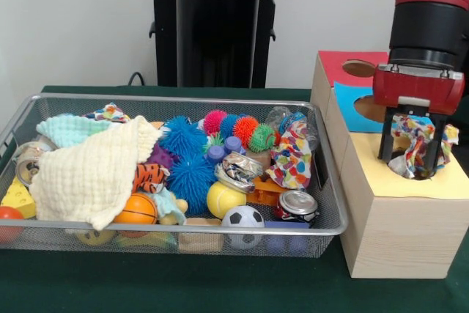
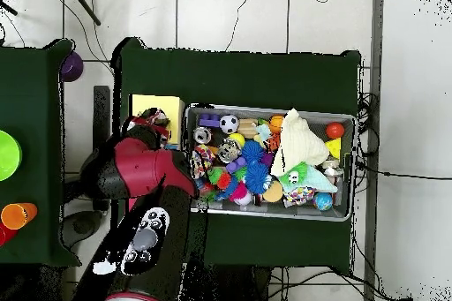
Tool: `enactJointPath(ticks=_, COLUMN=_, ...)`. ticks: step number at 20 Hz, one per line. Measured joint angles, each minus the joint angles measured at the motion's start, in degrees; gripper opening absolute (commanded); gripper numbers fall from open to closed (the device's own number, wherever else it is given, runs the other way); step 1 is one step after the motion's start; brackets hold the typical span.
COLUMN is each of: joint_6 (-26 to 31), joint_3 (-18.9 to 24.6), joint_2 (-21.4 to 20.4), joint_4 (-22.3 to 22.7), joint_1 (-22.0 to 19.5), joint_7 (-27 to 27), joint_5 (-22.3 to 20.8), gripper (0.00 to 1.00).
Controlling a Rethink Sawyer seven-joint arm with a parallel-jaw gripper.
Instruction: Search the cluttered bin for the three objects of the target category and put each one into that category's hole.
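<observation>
My gripper (image 1: 414, 153) hangs over the yellow-panelled hole (image 1: 423, 174) of the pale wood box (image 1: 392, 229), right of the wire mesh bin (image 1: 176, 97). Its fingers (image 1: 386, 137) stand apart on either side of a bunched white patterned cloth (image 1: 410, 137) whose lower end reaches into the hole. A second patterned cloth (image 1: 292, 155) lies at the bin's right end. A third (image 1: 110, 113) peeks out at the bin's back left. In the overhead view the arm covers the gripper; the cloth (image 2: 155, 122) shows beside the yellow panel (image 2: 154, 103), left of the bin (image 2: 265, 109).
The blue-panelled hole (image 1: 366, 108) and red-panelled hole (image 1: 359, 68) lie behind the yellow one. In the bin, a cream waffle cloth (image 1: 91, 170) and a mint cloth (image 1: 69, 130) lie left, among spiky balls (image 1: 183, 141), cans (image 1: 297, 204) and a small football (image 1: 242, 217).
</observation>
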Motion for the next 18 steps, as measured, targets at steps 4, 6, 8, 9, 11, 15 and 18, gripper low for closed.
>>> enactJointPath(ticks=4, joint_6=0.0, joint_3=0.0, joint_2=0.0, joint_4=0.0, joint_1=-0.2, joint_7=0.0, joint_5=0.0, gripper=1.00)
enactJointPath(ticks=6, joint_6=0.0, joint_3=0.0, joint_2=0.0, joint_4=0.0, joint_1=-0.2, joint_7=0.0, joint_5=0.0, gripper=1.00)
enactJointPath(ticks=8, joint_6=0.0, joint_3=0.0, joint_2=0.0, joint_4=0.0, joint_1=-0.2, joint_7=0.0, joint_5=0.0, gripper=1.00)
enactJointPath(ticks=9, joint_6=0.0, joint_3=0.0, joint_2=0.0, joint_4=0.0, joint_1=-0.2, joint_7=0.0, joint_5=0.0, gripper=1.00)
enactJointPath(ticks=11, joint_6=0.0, joint_3=0.0, joint_2=0.0, joint_4=0.0, joint_1=-0.2, joint_7=0.0, joint_5=0.0, gripper=1.00)
enactJointPath(ticks=15, joint_6=-0.1, joint_3=0.0, joint_2=-0.5, joint_4=0.0, joint_1=-0.2, joint_7=0.0, joint_5=-0.4, gripper=1.00)
enactJointPath(ticks=18, joint_6=-0.1, joint_3=0.0, joint_2=-1.4, joint_4=0.0, joint_1=-0.2, joint_7=0.0, joint_5=-1.1, gripper=1.00)
